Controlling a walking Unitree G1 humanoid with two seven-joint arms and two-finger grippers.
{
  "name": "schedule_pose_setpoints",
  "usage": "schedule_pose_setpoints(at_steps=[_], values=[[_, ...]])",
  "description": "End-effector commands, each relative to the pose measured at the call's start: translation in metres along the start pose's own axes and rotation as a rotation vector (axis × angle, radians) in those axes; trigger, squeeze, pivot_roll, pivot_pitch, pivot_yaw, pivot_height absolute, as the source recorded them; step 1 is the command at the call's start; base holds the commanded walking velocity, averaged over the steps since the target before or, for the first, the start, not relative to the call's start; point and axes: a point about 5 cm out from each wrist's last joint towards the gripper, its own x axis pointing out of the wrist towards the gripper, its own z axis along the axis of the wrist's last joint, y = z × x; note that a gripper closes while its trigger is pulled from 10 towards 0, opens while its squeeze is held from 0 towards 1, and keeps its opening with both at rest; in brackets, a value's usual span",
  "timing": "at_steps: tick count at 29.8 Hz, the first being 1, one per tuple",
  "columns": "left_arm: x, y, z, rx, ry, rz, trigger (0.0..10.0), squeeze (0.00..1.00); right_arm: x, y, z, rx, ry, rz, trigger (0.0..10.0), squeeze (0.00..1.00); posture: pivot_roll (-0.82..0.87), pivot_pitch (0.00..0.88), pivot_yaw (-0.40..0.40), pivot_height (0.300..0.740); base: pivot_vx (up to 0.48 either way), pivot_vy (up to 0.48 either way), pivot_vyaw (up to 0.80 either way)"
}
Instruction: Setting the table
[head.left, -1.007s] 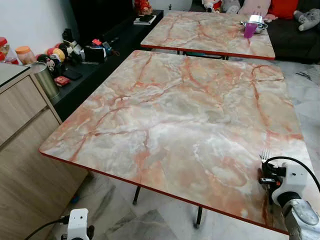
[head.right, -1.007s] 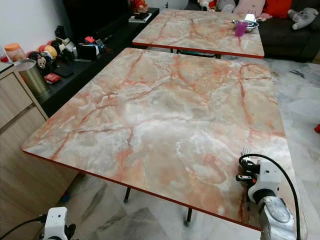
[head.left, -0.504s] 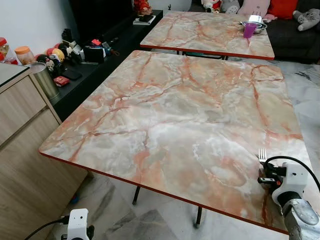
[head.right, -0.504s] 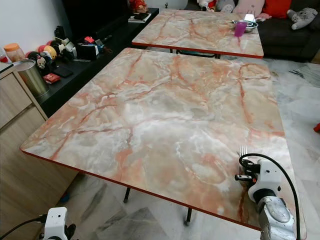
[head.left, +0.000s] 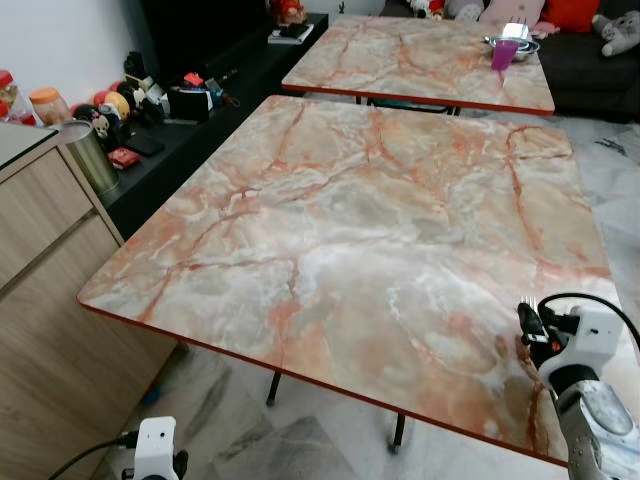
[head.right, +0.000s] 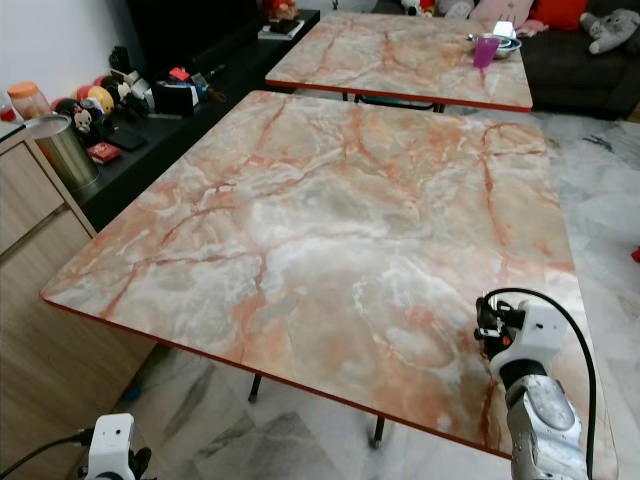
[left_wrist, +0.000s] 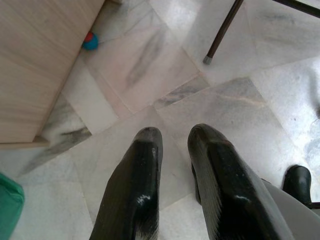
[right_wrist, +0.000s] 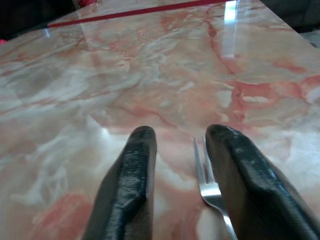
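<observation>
My right end effector (right_wrist: 177, 165) is low over the near right corner of the marble table (head.left: 330, 230). A fork (right_wrist: 210, 185) lies between its two fingers (right_wrist: 130, 185), close along one of them, with the tines pointing ahead to the far side. The fingers stand apart, and I cannot tell if the fork is pinched further back or already rests free on the table. I judge it is being laid here because this corner is a natural place setting, easy to reach from where I stand.

The table edge (head.left: 300, 365), with its red trim, runs just under and behind the end effector, so there is little margin toward me. Ahead and to the left of it the whole marble surface is bare, which gives much room to slide or lift away.

My left end effector (left_wrist: 172, 170) hangs idle beside the table over the tiled floor (left_wrist: 165, 95), its fingers slightly apart and grasping nothing.

Far ahead of the right end effector, on a second table (head.left: 420, 60), stand a purple cup (head.left: 503, 53) and a metal bowl (head.right: 498, 44).
</observation>
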Motion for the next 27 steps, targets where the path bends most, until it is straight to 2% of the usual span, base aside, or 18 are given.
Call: schedule_pose_setpoints(at_steps=[1, 2, 3, 9, 13, 19, 24, 25, 27], values=[[-0.001, 0.004, -0.002, 0.009, 0.013, 0.005, 10.0, 0.0, -0.002, 0.007, 0.002, 0.004, 0.011, 0.006, 10.0, 0.31, 0.02, 0.038, 0.026, 0.74, 0.0, 0.0, 0.0], [-0.001, 0.004, -0.002, 0.009, 0.013, 0.005, 10.0, 0.0, -0.002, 0.008, 0.002, 0.0, 0.019, 0.007, 10.0, 0.31, 0.02, 0.038, 0.026, 0.74, 0.0, 0.0, 0.0], [-0.001, 0.003, -0.002, 0.008, 0.014, 0.004, 10.0, 0.0, -0.004, 0.011, 0.004, -0.004, 0.025, -0.001, 10.0, 0.0, 0.02, 0.039, 0.025, 0.74, 0.0, 0.0, 0.0], [-0.001, 0.003, -0.002, 0.009, 0.016, 0.001, 10.0, 0.0, -0.012, 0.015, 0.005, 0.114, 0.084, -0.101, 10.0, 0.0, 0.02, 0.042, 0.026, 0.74, 0.0, 0.0, 0.0], [-0.001, 0.003, -0.002, 0.011, 0.018, -0.004, 10.0, 0.0, -0.017, 0.025, 0.011, 0.107, 0.114, -0.075, 10.0, 0.0, 0.02, 0.043, 0.028, 0.74, 0.0, 0.0, 0.0], [-0.001, 0.003, -0.002, 0.008, 0.017, -0.009, 10.0, 0.0, -0.016, 0.027, 0.022, 0.117, 0.147, -0.09, 10.0, 0.0, 0.01, 0.041, 0.024, 0.74, 0.0, 0.0, 0.0], [-0.001, 0.003, -0.002, 0.006, 0.019, -0.009, 10.0, 0.0, -0.014, 0.028, 0.03, 0.166, 0.154, -0.103, 10.0, 0.0, 0.01, 0.041, 0.024, 0.74, 0.0, 0.0, 0.0], [-0.001, 0.003, -0.002, 0.007, 0.02, -0.008, 10.0, 0.0, -0.014, 0.029, 0.029, 0.17, 0.198, -0.106, 10.0, 0.0, 0.02, 0.042, 0.024, 0.74, 0.0, 0.0, 0.0], [-0.001, 0.003, -0.002, 0.007, 0.02, -0.007, 10.0, 0.0, -0.015, 0.031, 0.029, 0.147, 0.22, -0.071, 10.0, 0.0, 0.02, 0.042, 0.024, 0.74, 0.0, 0.0, 0.0]])
